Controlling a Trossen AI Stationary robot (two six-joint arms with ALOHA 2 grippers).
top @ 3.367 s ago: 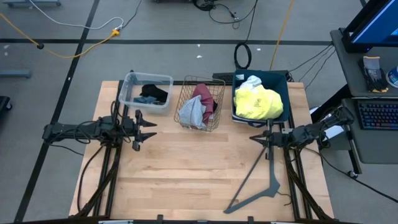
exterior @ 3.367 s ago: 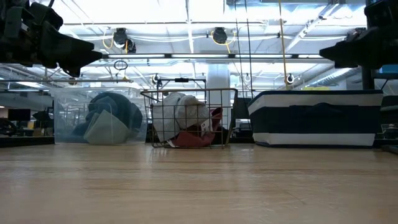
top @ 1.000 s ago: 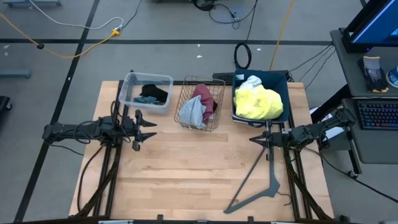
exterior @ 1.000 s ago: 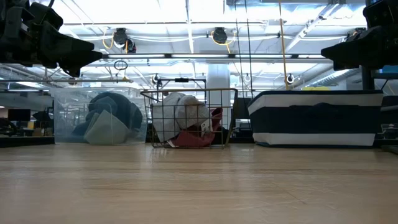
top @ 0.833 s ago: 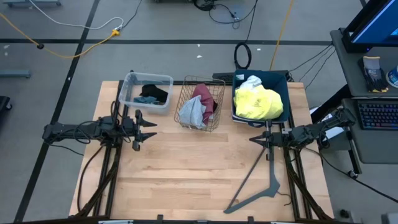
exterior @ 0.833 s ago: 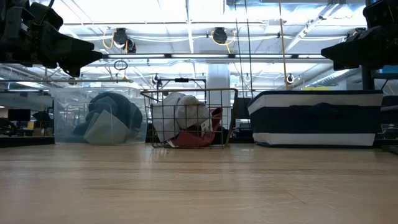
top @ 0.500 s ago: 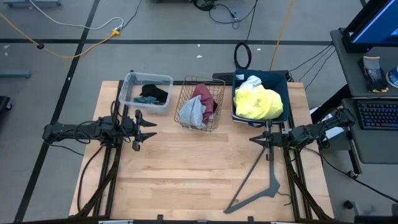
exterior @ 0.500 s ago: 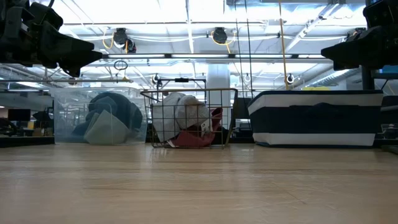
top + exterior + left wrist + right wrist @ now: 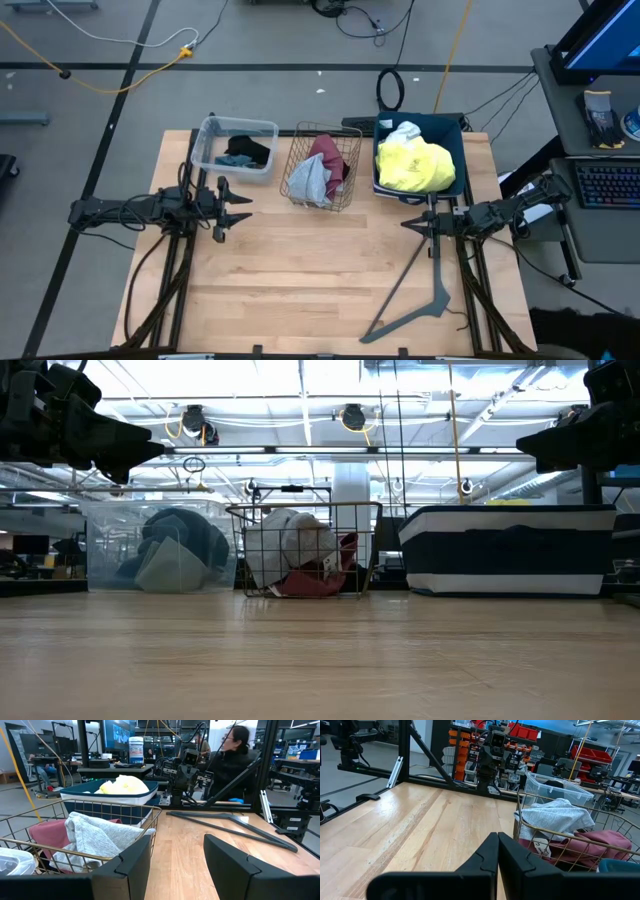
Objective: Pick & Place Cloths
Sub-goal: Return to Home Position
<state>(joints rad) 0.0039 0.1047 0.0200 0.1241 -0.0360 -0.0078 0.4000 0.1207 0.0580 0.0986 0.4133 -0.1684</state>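
**Arms at rest, cloths binned**

The left jaws hang released, with a clear gap between the 2 fingers and nothing in it. They sit at the end of the left arm (image 9: 130, 210), near the desk's (image 9: 300, 270) left edge and raised above the wood. The right jaws are clenched on nothing, fingers pressed together, on the right arm (image 9: 500, 212) near the right edge. They are also raised and point inward over one end of the grey bar (image 9: 438, 280), which lies flat on the desk.

Every cloth I can see is in a container along the far edge:
- The black cloth (image 9: 252, 148) and teal cloth (image 9: 235, 160) lie in the clear bin (image 9: 210, 135).
- A grey cloth (image 9: 308, 180) and the maroon cloth (image 9: 330, 155) lie in the wire basket (image 9: 350, 192).
- The yellow cloth (image 9: 415, 165) and the white cloth (image 9: 403, 131) fill the blue organizer (image 9: 458, 128).
- There is a pale piece low in the clear bin, seen from desk height, but I cannot tell which cloth it is.

By my reading the sorting is done and the step in hand is the return to home. The next move calls for no grasp. Both arms only need to settle in their rest pose, and the right one should keep above the bar.

No brand or writing can be read. A small tag on a cloth in the basket is too small to make out.
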